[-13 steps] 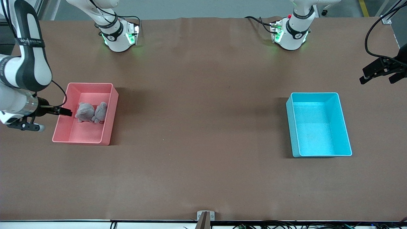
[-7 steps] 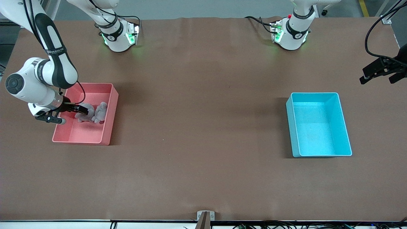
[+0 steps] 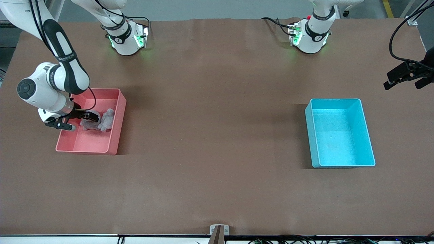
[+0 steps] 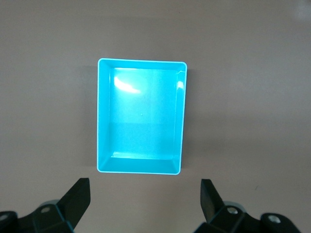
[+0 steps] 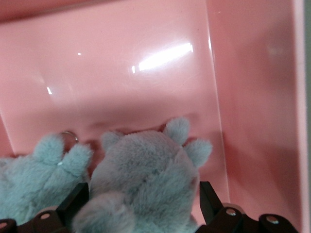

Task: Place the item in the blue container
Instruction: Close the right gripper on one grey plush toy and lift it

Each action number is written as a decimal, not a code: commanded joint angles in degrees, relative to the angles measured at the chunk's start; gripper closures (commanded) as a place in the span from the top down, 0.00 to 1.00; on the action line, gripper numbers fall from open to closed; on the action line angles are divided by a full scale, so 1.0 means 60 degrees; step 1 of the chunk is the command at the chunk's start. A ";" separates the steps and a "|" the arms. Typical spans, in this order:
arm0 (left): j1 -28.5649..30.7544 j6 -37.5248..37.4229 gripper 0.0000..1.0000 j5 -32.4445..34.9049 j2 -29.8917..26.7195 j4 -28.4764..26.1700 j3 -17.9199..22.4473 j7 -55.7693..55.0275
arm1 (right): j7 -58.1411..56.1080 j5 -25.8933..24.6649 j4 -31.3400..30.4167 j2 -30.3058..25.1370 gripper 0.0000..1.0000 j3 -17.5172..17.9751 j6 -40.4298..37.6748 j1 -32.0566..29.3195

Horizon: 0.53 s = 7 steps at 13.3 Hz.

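Two grey plush toys (image 3: 103,120) lie side by side in the pink bin (image 3: 115,135) at the right arm's end of the table. My right gripper (image 3: 89,117) is down inside that bin, open. Its fingers (image 5: 75,201) stand on either side of one plush (image 5: 146,170) with small gaps, and the second plush (image 5: 43,170) lies beside it. The blue container (image 3: 309,135) stands with nothing in it at the left arm's end. My left gripper (image 3: 405,79) waits open in the air just off that container; its wrist view shows the container (image 4: 102,116) past its fingertips (image 4: 80,191).
A small metal ring (image 5: 70,135) lies on the pink bin's floor (image 5: 146,73) by the second plush. Bare brown table lies between the two bins. A metal bracket (image 3: 218,230) sits at the table edge nearest the front camera.
My right arm swung from outside the pink bin's end wall to over the bin and lowered its open gripper around one plush. The left arm has not moved.
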 commanded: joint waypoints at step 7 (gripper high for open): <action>0.0006 0.0040 1.00 -0.0078 -0.0110 -0.0015 0.0038 0.0003 | 0.0094 0.0261 -0.0106 0.0587 1.00 0.0144 0.0559 -0.0100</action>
